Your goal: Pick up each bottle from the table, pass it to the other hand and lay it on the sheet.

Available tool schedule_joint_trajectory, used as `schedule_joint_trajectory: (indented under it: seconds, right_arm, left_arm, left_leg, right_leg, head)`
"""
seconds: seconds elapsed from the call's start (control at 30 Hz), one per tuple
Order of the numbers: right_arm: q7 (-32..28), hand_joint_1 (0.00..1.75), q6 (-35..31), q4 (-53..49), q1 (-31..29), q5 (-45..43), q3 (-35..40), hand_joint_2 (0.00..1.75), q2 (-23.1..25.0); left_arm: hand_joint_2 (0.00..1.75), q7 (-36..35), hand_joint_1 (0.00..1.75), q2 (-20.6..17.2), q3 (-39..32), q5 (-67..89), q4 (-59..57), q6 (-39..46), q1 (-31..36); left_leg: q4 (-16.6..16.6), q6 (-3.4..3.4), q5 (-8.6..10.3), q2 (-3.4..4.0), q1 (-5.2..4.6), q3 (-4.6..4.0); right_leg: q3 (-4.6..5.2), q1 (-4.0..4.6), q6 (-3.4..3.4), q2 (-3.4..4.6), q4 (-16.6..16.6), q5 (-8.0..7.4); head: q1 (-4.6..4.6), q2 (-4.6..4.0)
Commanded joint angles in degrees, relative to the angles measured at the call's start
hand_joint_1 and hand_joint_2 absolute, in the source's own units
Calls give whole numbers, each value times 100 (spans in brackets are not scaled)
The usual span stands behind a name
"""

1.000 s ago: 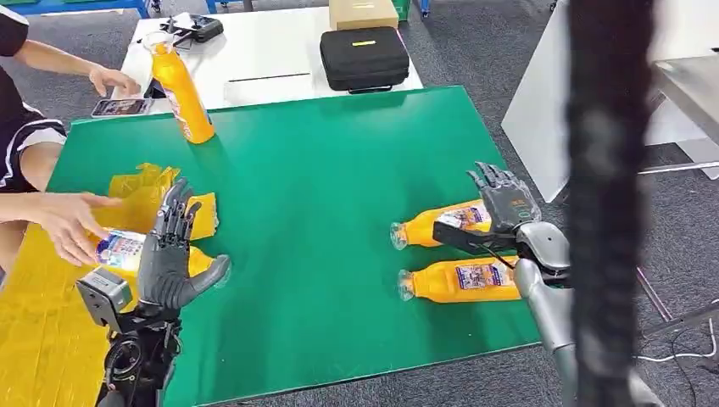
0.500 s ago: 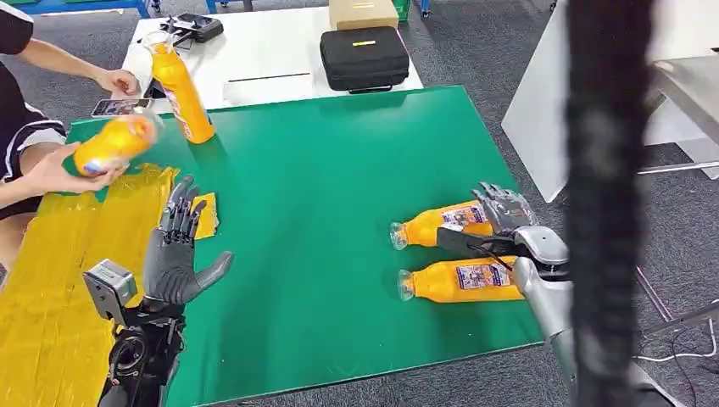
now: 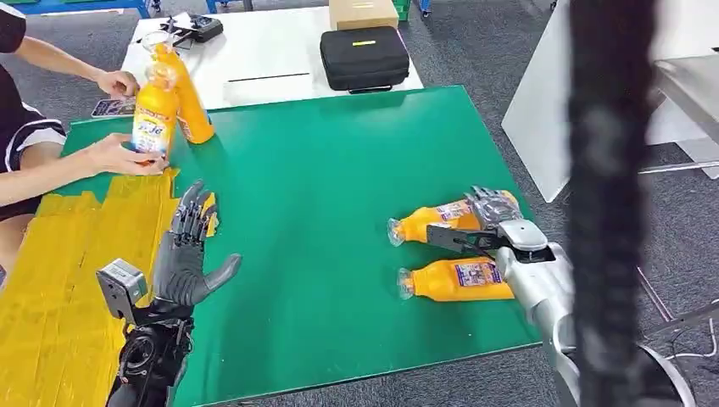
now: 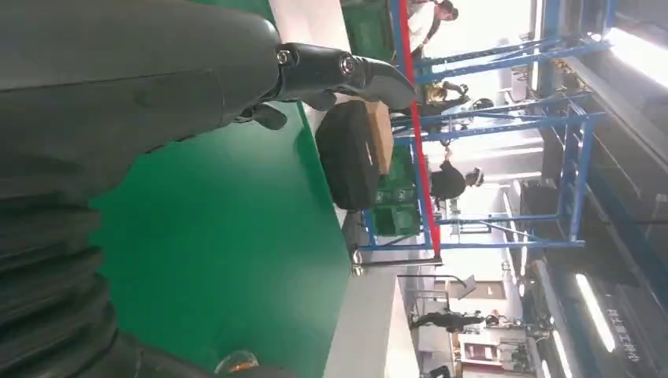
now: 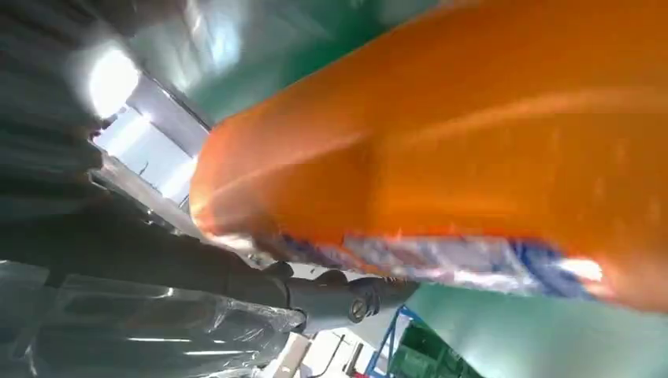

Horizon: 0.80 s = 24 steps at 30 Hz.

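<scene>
From the head view, my right hand (image 3: 496, 222) sits at about four o'clock on the green mat (image 3: 339, 170), fingers open over the far bottle (image 3: 432, 220), which lies on its side; the grip has not closed. The near bottle (image 3: 454, 280) lies just beside it (close enough to get knocked as I lift). My left hand (image 3: 188, 254) waits empty at eight o'clock, fingers spread, beside the yellow sheet (image 3: 76, 254). At ten o'clock a person's hand (image 3: 127, 157) holds a third bottle (image 3: 154, 114) upright.

In the left wrist view my thumb (image 4: 346, 75) stands clear over the mat.

In the right wrist view the bottle's orange body (image 5: 473, 142) presses close; smooth and round, it could roll free of a loose grasp.
</scene>
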State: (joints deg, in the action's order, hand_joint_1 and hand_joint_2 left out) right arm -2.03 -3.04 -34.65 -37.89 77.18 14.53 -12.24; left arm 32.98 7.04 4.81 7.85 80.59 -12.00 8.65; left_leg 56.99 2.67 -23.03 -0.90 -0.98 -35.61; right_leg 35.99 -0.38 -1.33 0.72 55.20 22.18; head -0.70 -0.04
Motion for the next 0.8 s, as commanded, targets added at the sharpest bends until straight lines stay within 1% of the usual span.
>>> schedule_joint_trajectory:
  seconds: [0.03, 0.07, 0.13, 0.17, 0.2, 0.27, 0.3, 0.33, 0.37, 0.4, 0.43, 0.47, 0.5, 0.53, 0.57, 0.6, 0.63, 0.67, 0.7, 0.77, 0.8]
  right_arm:
    - [105, 82, -177, 1279, -615, 102, 386, 175, 410]
    - [116, 141, -200, 1350, -642, 146, 426, 175, 439]
    - [121, 140, -193, 1381, -654, 153, 433, 175, 451]
    - [121, 140, -193, 1381, -654, 153, 433, 175, 451]
    - [121, 148, -193, 1381, -654, 153, 433, 175, 451]
    - [138, 159, -164, 1486, -696, 203, 478, 175, 483]
    - [169, 161, -148, 1538, -722, 237, 505, 175, 500]
    - [210, 168, -140, 1574, -742, 274, 532, 175, 511]
    - [210, 169, -140, 1574, -742, 274, 532, 175, 511]
    - [232, 171, -144, 1587, -748, 272, 524, 175, 529]
    - [262, 173, -206, 1603, -754, 284, 524, 175, 542]
    - [280, 175, -252, 1600, -753, 289, 520, 175, 546]
    - [296, 175, -329, 1573, -745, 292, 515, 175, 550]
    - [384, 175, -626, 1480, -726, 279, 468, 175, 570]
    - [424, 175, -797, 1464, -729, 269, 428, 175, 591]
    - [455, 175, -964, 1384, -721, 226, 369, 175, 615]
    - [453, 175, -1267, 1285, -679, 148, 243, 175, 647]
    - [455, 175, -1359, 1251, -667, 122, 199, 175, 658]
    - [455, 175, -1348, 1247, -676, 122, 202, 175, 677]
    - [387, 175, -2172, 787, -473, -156, -155, 175, 745]
    - [375, 175, -2259, 728, -448, -185, -199, 175, 760]
  left_arm:
    - [175, 7, 0, -16, 73, -29, -619, 22, 287]
    - [175, 14, 0, -16, 74, -31, -665, 34, 315]
    - [175, 19, 0, -18, 73, -33, -678, 40, 326]
    - [175, 19, 0, -18, 73, -33, -678, 40, 326]
    - [175, 19, 0, -18, 73, -33, -678, 40, 326]
    - [175, 29, 0, -31, 62, -43, -679, 55, 342]
    - [175, 35, 0, -29, 50, -56, -673, 64, 343]
    - [175, 35, 0, -31, 51, -56, -658, 65, 344]
    - [175, 35, 0, -31, 51, -56, -658, 65, 344]
    - [175, 35, 0, -29, 49, -57, -642, 67, 342]
    - [175, 34, 0, -25, 43, -60, -630, 72, 337]
    - [175, 34, 0, -24, 43, -60, -626, 74, 336]
    - [175, 34, 0, -29, 42, -60, -623, 75, 333]
    - [175, 30, 0, -44, 25, -67, -606, 87, 316]
    - [175, 26, 0, -52, 24, -72, -566, 95, 292]
    - [175, 23, 0, -59, 15, -77, -535, 100, 271]
    - [175, 11, 0, -58, 8, -85, -479, 113, 237]
    - [175, 9, 0, -59, 9, -85, -463, 115, 229]
    - [175, 9, 0, -58, 10, -85, -461, 115, 225]
    - [175, -15, 0, -48, 17, -86, -331, 136, 157]
    - [175, -17, 0, -46, 21, -86, -317, 137, 149]
  left_leg:
    - [0, -19, -15, 18, 6, 33]
    - [4, -26, -22, 20, 8, 44]
    - [-1, -16, -9, 11, 4, 23]
    - [2, -23, -17, 15, 6, 38]
    - [0, -19, -13, 9, 4, 31]
    - [-1, -19, -11, 8, 6, 29]
    - [-1, -14, -6, 2, 5, 21]
    - [2, -22, -14, 8, 7, 35]
    - [-1, -16, -8, 6, 4, 24]
    - [2, -23, -16, 9, 7, 38]
    - [-1, -15, -8, 7, 5, 22]
    - [3, -24, -18, 12, 7, 40]
    - [-3, -14, -6, 3, 4, 22]
    - [1, -22, -16, 6, 8, 38]
    - [-3, -14, -7, 4, 5, 22]
    - [0, -20, -13, 8, 7, 32]
    - [-1, -16, -11, 9, 4, 26]
    - [3, -22, -18, 14, 6, 36]
    - [-2, -14, -8, 10, 4, 20]
    - [10, -30, -29, 18, 9, 48]
    - [6, -25, -23, 17, 7, 38]
  right_leg:
    - [-31, 6, 4, 8, -3, 9]
    - [-43, 9, 5, 6, 0, 16]
    - [-22, 4, 3, 3, -2, 6]
    - [-37, 7, 5, 3, 0, 13]
    - [-30, 5, 5, -1, -1, 11]
    - [-29, 6, 5, -2, -3, 8]
    - [-21, 5, 3, -6, -4, 6]
    - [-34, 7, 5, -4, -1, 12]
    - [-23, 5, 4, -2, -3, 7]
    - [-37, 8, 5, -3, -1, 13]
    - [-22, 6, 3, -1, -4, 6]
    - [-39, 8, 5, -1, -1, 14]
    - [-21, 4, 3, -4, -5, 6]
    - [-38, 9, 5, -5, -3, 14]
    - [-22, 5, 3, -3, -5, 5]
    - [-31, 7, 4, -2, -4, 11]
    - [-24, 5, 4, 1, -3, 8]
    - [-34, 7, 5, 3, 0, 14]
    - [-18, 4, 3, 3, -3, 5]
    - [-46, 9, 6, 3, 7, 24]
    - [-35, 7, 6, 5, 4, 18]
  head:
    - [0, 0]
    - [0, 0]
    - [2, 0]
    - [0, 0]
    - [0, 0]
    - [0, 0]
    - [0, 0]
    - [0, 0]
    - [0, 0]
    - [0, 0]
    - [0, 0]
    - [0, 0]
    - [0, 0]
    - [0, 0]
    - [0, 0]
    - [2, 0]
    - [0, 0]
    - [0, 0]
    - [0, 0]
    - [2, 0]
    - [-2, 0]
